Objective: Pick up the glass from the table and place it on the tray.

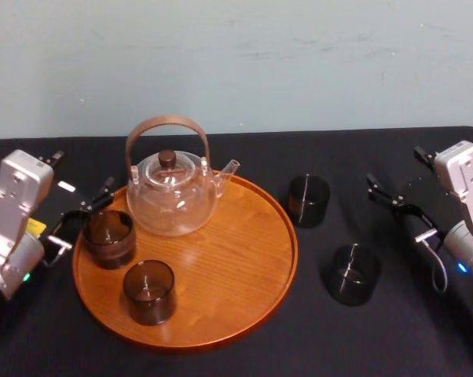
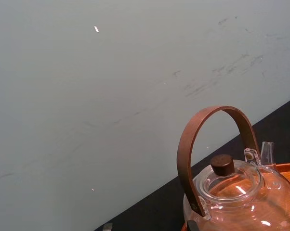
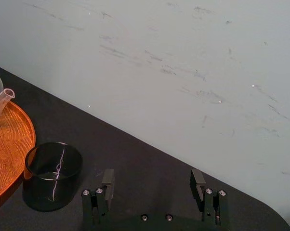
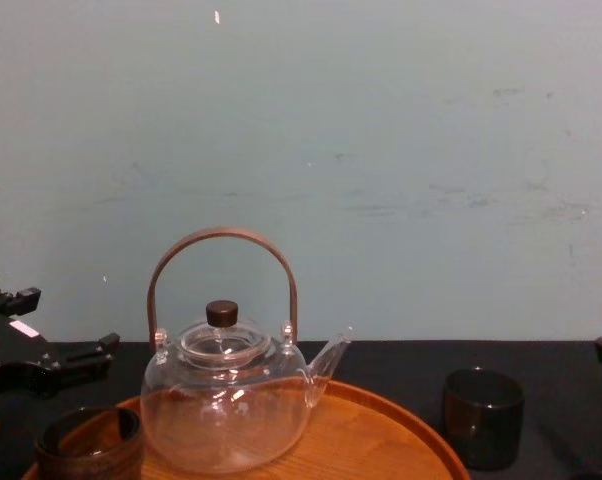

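1. Reference: the tray (image 1: 244, 259), a round wooden one with a low rim, on the black tabletop (image 1: 394, 330). A glass teapot (image 1: 174, 196) stands at the tray's back. On its left part are the rear tray glass (image 1: 109, 238) and the front tray glass (image 1: 148, 292).
2. Two dark glasses stand upright on the tabletop, off the tray's right side. The far glass (image 1: 309, 201) is just beside the right-rear rim. The near glass (image 1: 354, 273) is farther out from the right-front rim and clear of it. Either fits the task.
3. The right hand (image 1: 397, 210) is farther right of the tray than both glasses. Its fingers are wide apart with nothing between them. The far glass sits to the left of it in the right wrist view.
4. The left hand (image 1: 81, 221) is at the tray's left rim, beside the rear tray glass. Its fingers are spread and grip nothing, as far as shows.
5. Handling (judgement): the glass is a small, straight-walled tumbler. It is probably light, rigid, brittle and smooth, so it may slip.
6. Hold (judgement): close the fingers on opposite sides of the outer wall at about mid-height. Use moderate squeeze only.
7. Set-down (judgement): the tray's right half is bare. Lift over the rim, keep off the teapot spout, and lower gently.
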{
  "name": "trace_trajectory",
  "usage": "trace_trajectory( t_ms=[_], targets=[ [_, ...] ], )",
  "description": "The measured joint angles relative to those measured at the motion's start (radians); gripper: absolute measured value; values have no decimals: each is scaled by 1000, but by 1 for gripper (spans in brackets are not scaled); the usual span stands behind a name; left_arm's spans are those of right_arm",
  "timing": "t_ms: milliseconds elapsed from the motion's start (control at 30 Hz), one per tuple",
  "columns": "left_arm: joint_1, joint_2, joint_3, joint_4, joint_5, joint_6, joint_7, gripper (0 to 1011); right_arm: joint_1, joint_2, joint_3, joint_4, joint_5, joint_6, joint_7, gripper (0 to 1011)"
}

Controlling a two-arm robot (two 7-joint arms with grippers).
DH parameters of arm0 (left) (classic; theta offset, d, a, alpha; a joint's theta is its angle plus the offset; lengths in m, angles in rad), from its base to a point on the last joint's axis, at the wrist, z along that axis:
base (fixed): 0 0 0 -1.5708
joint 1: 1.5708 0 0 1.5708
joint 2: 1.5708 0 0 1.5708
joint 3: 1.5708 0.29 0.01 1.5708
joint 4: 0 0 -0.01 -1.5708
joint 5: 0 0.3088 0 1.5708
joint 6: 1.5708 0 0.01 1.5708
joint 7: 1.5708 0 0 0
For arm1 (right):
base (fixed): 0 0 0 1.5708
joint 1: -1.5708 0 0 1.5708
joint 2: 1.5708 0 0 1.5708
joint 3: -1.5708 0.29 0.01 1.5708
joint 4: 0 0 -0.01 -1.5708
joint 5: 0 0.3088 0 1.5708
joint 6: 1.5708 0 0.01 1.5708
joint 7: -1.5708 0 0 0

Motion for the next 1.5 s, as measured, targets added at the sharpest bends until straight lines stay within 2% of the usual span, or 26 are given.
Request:
trace_trajectory(
  t_ms=[1500],
  targets=[
    [0,0,0,0,0,0,0,1001,0,0,0,0,0,0,0,1002]
  ],
)
